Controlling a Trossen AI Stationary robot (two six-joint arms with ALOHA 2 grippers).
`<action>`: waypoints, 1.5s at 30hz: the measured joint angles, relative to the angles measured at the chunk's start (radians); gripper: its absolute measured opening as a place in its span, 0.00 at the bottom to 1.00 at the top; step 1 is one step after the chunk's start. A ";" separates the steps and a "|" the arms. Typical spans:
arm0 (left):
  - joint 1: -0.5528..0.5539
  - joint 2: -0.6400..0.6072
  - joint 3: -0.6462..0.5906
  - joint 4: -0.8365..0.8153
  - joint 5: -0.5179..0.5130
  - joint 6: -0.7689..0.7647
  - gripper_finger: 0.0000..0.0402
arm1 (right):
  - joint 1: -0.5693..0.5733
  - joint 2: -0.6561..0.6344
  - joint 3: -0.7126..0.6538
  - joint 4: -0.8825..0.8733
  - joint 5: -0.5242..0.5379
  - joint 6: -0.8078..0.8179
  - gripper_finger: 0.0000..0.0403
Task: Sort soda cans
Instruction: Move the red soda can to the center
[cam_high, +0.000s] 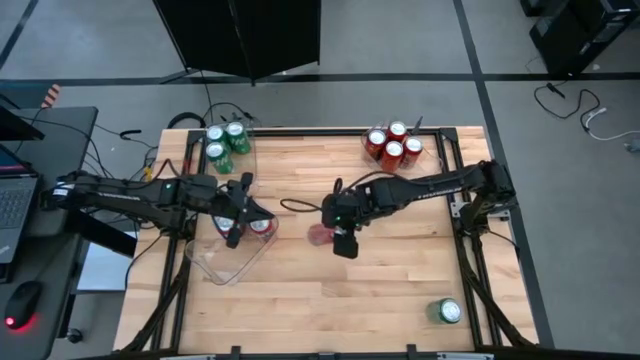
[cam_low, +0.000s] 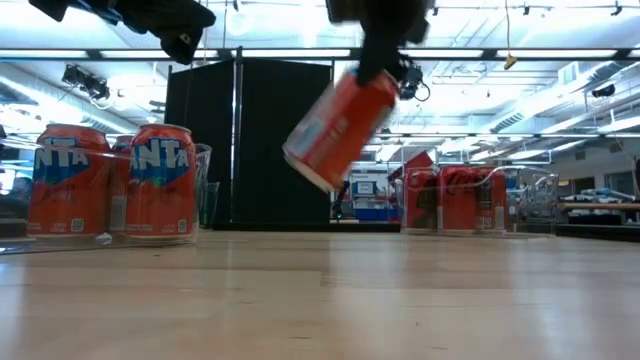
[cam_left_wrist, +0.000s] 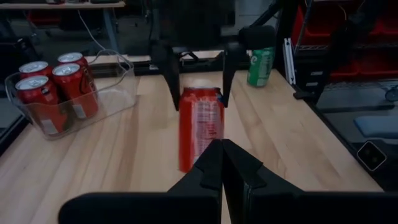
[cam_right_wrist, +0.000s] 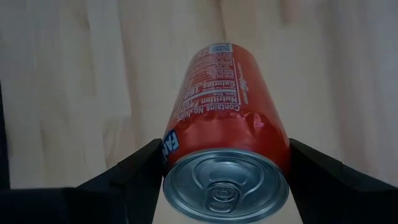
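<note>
A wooden bench (cam_high: 400, 290) carries 3 clear trays: 1 at the far left (cam_high: 247, 143), 1 at the far right (cam_high: 428, 143), 1 nearer on the left (cam_high: 225, 263). A black panel (cam_high: 240, 35) stands beyond; a laptop (cam_high: 12, 200) and mouse (cam_high: 22, 300) lie left.

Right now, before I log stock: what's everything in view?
Red cans: four, red, far-right tray.
Fanta cans: at least two, orange-red, near-left tray.
Held can: one, red, tilted above mid-table.
Green cans: three, green, far-left tray.
Loose can: one, green, near-right corner.
Trays: three, clear.
Table: one, wood.
Left claw: shut, empty, over near-left tray.
Right claw: shut on held can.
</note>
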 joint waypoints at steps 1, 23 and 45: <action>0.000 -0.006 0.000 -0.001 0.000 0.000 0.02 | -0.003 0.000 0.027 -0.008 0.009 -0.013 0.70; 0.000 -0.066 0.000 -0.042 0.000 -0.002 0.02 | -0.075 0.139 0.394 -0.235 0.072 -0.198 0.70; -0.001 -0.070 0.000 -0.068 0.000 -0.003 0.02 | 0.042 0.373 0.440 -0.480 -0.026 -0.091 0.70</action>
